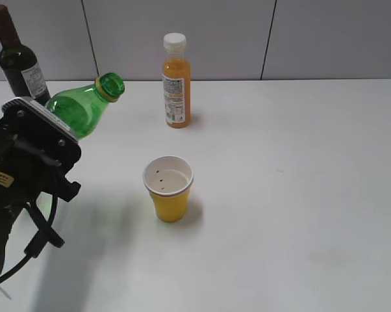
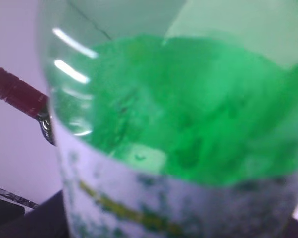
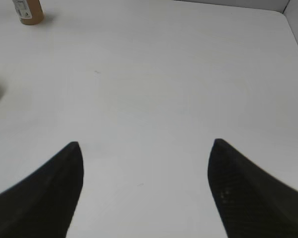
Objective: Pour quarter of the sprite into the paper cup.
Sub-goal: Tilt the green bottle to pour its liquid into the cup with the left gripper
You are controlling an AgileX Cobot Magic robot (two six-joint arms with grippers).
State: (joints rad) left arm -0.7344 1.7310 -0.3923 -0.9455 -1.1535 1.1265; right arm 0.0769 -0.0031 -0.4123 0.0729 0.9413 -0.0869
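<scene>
The sprite (image 1: 85, 107), a green plastic bottle, is tilted with its neck up and to the right, and its mouth shows no cap. My left gripper (image 1: 49, 127) is shut on its body at the left of the exterior view. In the left wrist view the sprite (image 2: 188, 124) fills the frame, with green liquid above the pale label. The yellow paper cup (image 1: 169, 190) stands upright on the table, below and to the right of the bottle's mouth, white inside with dark specks. My right gripper (image 3: 145, 144) hangs open over bare table, holding nothing.
A dark wine bottle (image 1: 17, 58) stands at the back left, just behind the sprite. An orange juice bottle (image 1: 176, 81) with a white cap stands behind the cup. The white table (image 1: 299, 195) stretches to the right, ending at a grey wall.
</scene>
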